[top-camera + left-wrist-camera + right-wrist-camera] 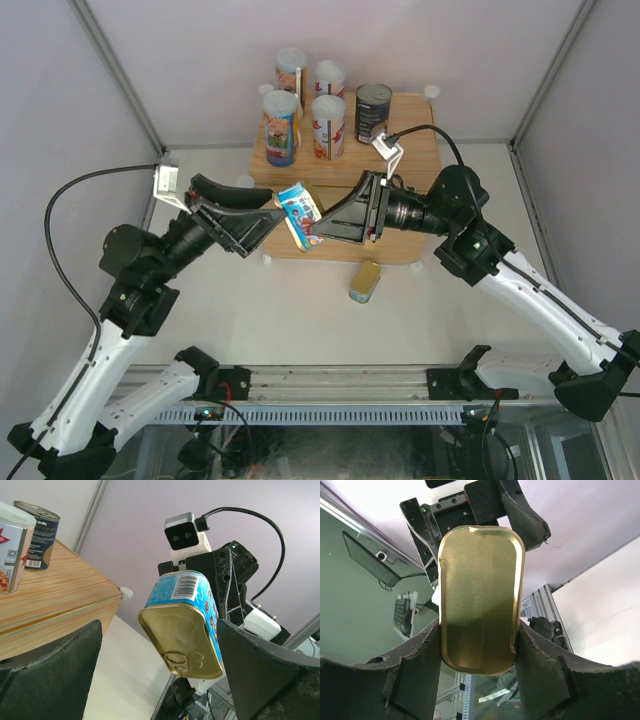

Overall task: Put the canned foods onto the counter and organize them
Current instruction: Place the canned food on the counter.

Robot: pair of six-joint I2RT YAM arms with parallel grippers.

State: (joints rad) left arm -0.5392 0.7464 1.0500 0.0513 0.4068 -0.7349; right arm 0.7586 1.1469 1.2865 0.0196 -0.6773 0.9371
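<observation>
My right gripper (312,232) is shut on a flat gold tin with a blue label (299,212) and holds it in the air in front of the counter (420,150). In the right wrist view the tin (480,600) is squeezed between both fingers of that gripper (479,645). My left gripper (274,216) is open and faces the tin from the left. In the left wrist view the tin (182,625) hangs between the wide-spread fingers of this gripper (159,625), close to the right one. On the counter stand several tall white-lidded cans (282,126) and a dark can (373,112).
A second flat gold tin (365,280) lies on the white table in front of the counter, below the right arm. The left wrist view shows the dark can (37,535) and a white-lidded can (10,555) on the counter top (60,595). Grey walls enclose the back and sides.
</observation>
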